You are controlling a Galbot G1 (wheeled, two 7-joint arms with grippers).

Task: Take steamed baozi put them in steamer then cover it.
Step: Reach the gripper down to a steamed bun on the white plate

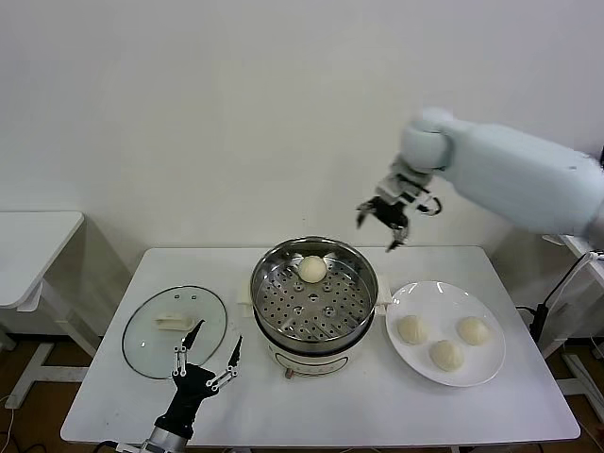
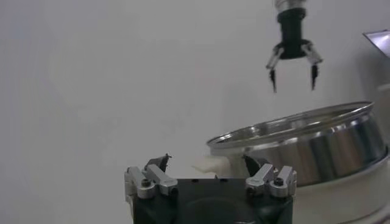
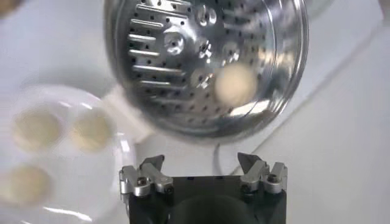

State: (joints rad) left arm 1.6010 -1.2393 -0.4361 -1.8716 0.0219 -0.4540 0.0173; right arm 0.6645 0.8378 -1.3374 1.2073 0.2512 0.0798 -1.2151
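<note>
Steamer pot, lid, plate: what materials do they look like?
Steamer pot: polished metal, likely stainless; mirror-like wall, perforated tray.
Lid: clear glass, table showing through; handle looks like white plastic.
Plate: glossy white, ceramic or melamine; cannot tell which.

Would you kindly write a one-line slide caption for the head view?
One baozi in the steamer, three on the plate, right end effector open above.
</note>
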